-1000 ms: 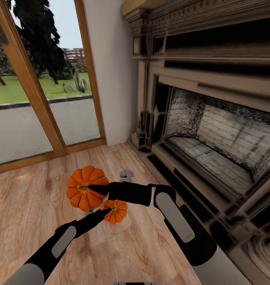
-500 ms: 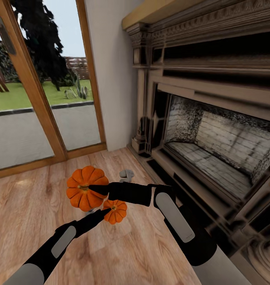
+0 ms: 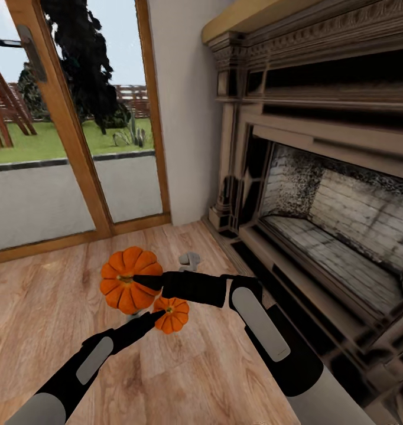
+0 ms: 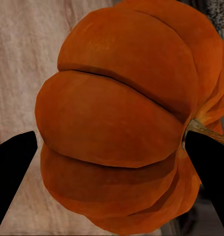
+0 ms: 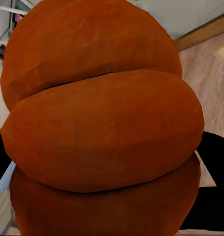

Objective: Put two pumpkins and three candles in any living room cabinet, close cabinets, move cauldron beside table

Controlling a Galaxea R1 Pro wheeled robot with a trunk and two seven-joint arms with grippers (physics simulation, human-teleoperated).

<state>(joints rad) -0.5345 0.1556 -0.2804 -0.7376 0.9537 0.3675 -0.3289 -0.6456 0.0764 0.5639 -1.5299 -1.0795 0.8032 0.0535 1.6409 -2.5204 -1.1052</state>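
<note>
Two orange ribbed pumpkins hang above the wooden floor in front of me. My right gripper (image 3: 140, 282) is shut on one pumpkin (image 3: 126, 288), which looms large in the right wrist view (image 5: 102, 123) between dark fingers (image 5: 216, 187). My left gripper (image 3: 162, 316) is shut on the other pumpkin (image 3: 174, 314), just below and to the right of the first. In the left wrist view this pumpkin (image 4: 121, 123) sits between the two black fingers (image 4: 11, 169), its stem toward one finger.
A dark carved fireplace (image 3: 319, 195) with a brick-lined firebox runs along the right. A wood-framed glass door (image 3: 65, 147) to the garden stands ahead on the left, with a white wall section between. A small grey object (image 3: 189, 259) shows just beyond my right gripper.
The camera has turned, so the door and fireplace have slid to the right in the picture. Both arms hold their pumpkins in the same pose.
</note>
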